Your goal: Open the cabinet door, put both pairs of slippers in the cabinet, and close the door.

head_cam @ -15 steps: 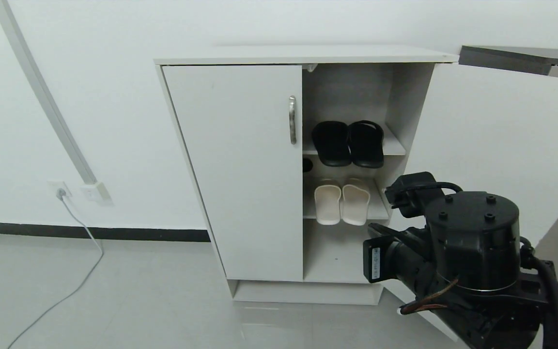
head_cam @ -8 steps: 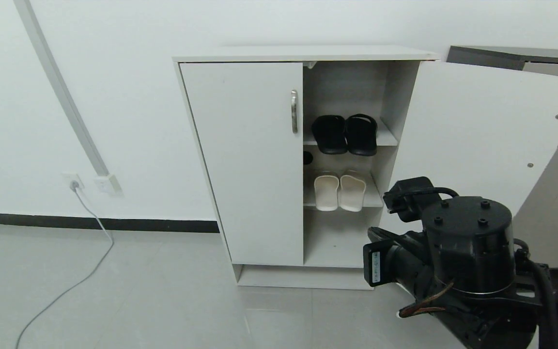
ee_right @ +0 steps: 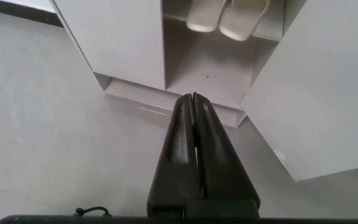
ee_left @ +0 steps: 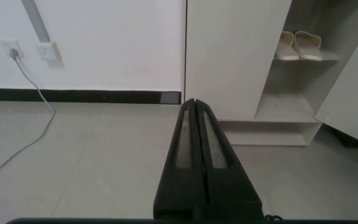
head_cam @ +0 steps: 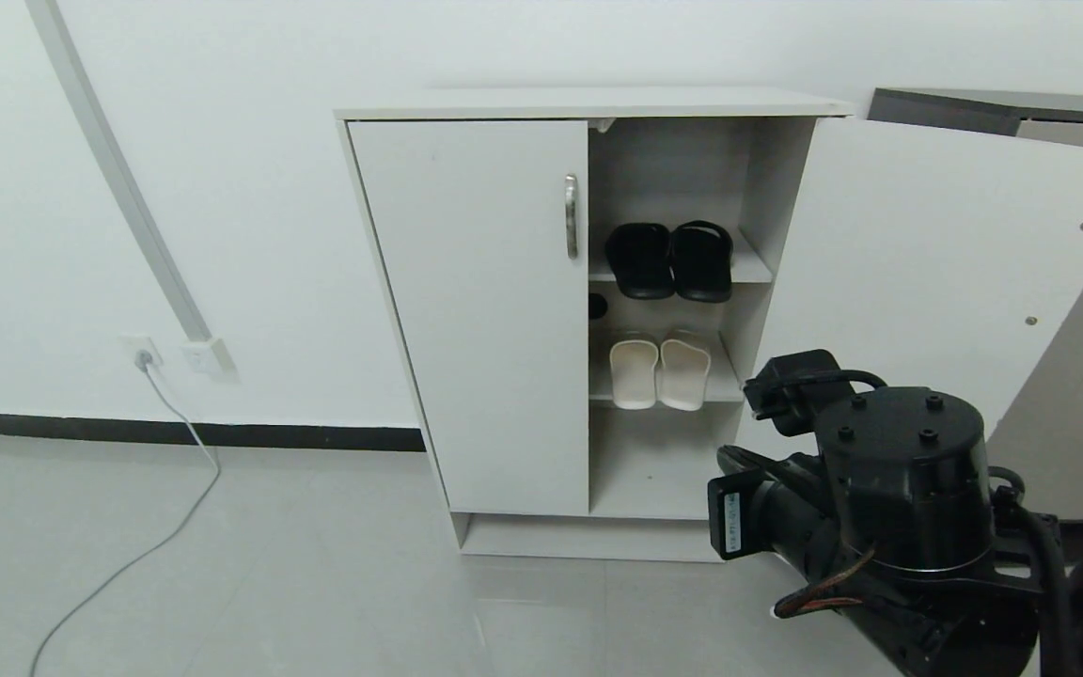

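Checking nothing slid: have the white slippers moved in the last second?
No. The white slippers still sit side by side on the middle shelf, below the black slippers; the whole view shifted, not them.

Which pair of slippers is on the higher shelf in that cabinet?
The black pair. It sits one level above the white pair, which rests on the shelf below it.

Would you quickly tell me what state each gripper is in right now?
Left gripper: closed, holding nothing.
Right gripper: closed, holding nothing.
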`<state>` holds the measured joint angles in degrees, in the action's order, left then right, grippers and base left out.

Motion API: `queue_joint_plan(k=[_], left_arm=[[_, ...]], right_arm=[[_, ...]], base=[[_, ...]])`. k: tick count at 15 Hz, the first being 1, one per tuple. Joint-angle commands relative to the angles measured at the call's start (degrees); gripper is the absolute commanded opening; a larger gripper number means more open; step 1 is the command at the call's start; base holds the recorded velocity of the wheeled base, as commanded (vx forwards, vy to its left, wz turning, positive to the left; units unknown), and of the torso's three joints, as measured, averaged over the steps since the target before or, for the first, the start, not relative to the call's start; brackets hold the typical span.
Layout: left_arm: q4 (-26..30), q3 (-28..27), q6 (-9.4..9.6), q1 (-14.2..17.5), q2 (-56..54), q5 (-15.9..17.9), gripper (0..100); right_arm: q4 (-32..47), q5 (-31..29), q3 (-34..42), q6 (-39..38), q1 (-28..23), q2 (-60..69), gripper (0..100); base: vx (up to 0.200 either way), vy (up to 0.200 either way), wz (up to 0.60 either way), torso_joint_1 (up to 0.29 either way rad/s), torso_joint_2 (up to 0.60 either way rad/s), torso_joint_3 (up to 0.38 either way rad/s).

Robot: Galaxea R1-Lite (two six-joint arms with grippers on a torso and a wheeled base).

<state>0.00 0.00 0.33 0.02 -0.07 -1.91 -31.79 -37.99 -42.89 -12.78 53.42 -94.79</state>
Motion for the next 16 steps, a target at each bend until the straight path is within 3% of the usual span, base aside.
queue_joint_plan(k=[1, 12, 16], left_arm=[[0.0, 0.0, -0.07, -0.02, 0.07, -0.02, 0], [0.0, 0.0, 0.02, 0.06, 0.07, -0.11, 0], [0.0, 0.0, 0.02, 0.06, 0.07, -0.11, 0]], right_arm=[[-0.02, 0.11, 0.26, -0.06, 0.02, -0.13, 0], [-0.02, -0.33, 0.87, -0.14, 0.02, -0.83, 0], [-0.11, -0.51, 1.05, -0.14, -0.07, -0.22, 0]], base=[[0.0, 0.0, 0.0, 0.0, 0.0, 0.0], [0.0, 0.0, 0.0, 0.0, 0.0, 0.0], [0.0, 0.0, 0.0, 0.013, -0.16, -0.264]])
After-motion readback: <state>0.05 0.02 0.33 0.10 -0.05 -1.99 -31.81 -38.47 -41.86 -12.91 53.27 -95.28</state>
